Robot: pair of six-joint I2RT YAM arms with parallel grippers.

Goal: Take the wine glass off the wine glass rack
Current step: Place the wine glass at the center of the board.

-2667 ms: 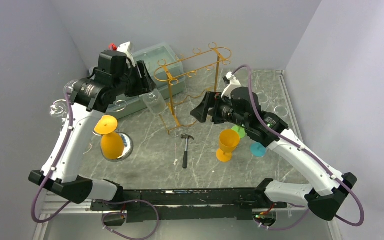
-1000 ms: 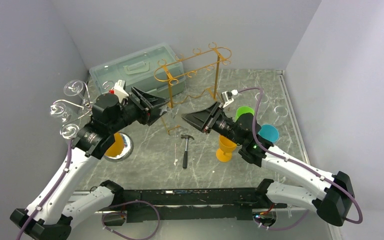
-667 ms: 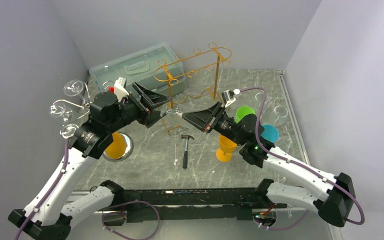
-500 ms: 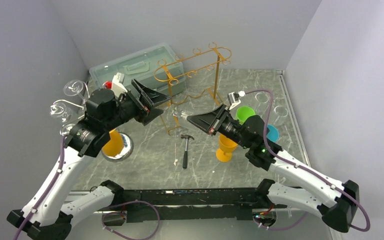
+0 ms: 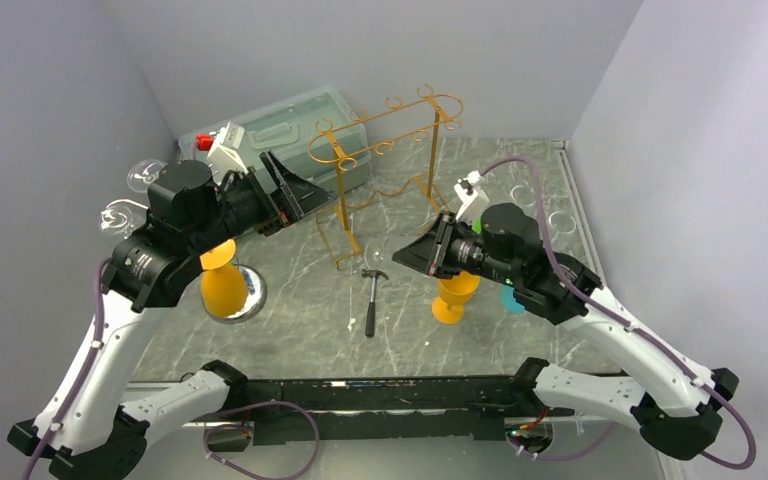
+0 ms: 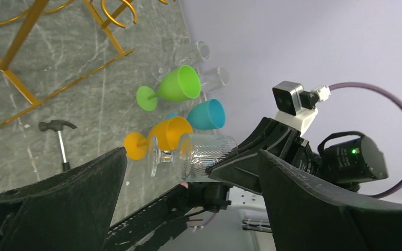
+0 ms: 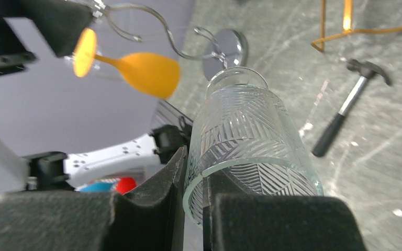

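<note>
The right gripper [image 5: 405, 253] is pinching the rim of the clear wine glass [image 7: 251, 130]. In the right wrist view its two fingers [image 7: 152, 209] are sitting on either side of the glass wall, with the cut-pattern bowl stretching away toward the middle of the frame. The glass is lying roughly level in the air, off the gold wine glass rack [image 5: 380, 150]. In the left wrist view it is hanging in the centre of the picture, with stem and foot pointing toward the left edge.

In the overhead view the right gripper is hovering just right of centre, below and to the right of the rack's foot. It is hanging over the grey marble table [image 5: 290, 330], near the small hammer [image 5: 370, 298] and the orange goblet [image 5: 453, 295].

The left gripper [image 5: 308, 198] is standing spread wide and gripping nothing — its black fingers [image 6: 57, 204] are filling the lower corners of its own camera view, apart from the glass. Overhead, it is sitting left of centre, beside the rack's left post.

A green goblet [image 6: 172, 89] and a teal cup [image 6: 207, 114] are showing in the upper middle of the left wrist view, close together. At the left of the overhead view an orange glass [image 5: 222, 285] is hanging bowl-down over a chrome stand [image 5: 252, 290], and a pale toolbox [image 5: 280, 125] is sitting in the upper left — behind the rack.
</note>
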